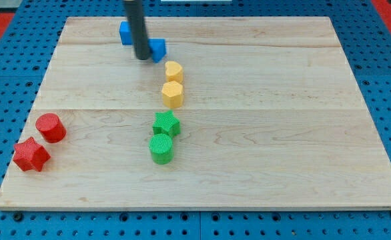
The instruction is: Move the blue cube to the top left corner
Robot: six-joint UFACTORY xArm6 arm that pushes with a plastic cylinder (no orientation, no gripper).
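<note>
Look toward 12 o'clock on the wooden tabletop (282, 100): your tool, a plain dark rod with no jaws to part or close, stands with my tip (143, 59) between two blue pieces. The blue triangular block (157, 49) touches it at 3 o'clock; the other blue block (126, 32), its shape partly hidden, sits at 10 o'clock. Just below the triangular block you see the yellow heart (174, 71) and yellow hexagon (172, 94), then the green star (166, 124) and green cylinder (161, 148). At 8 o'clock lie the red cylinder (51, 127) and red star (31, 155).
</note>
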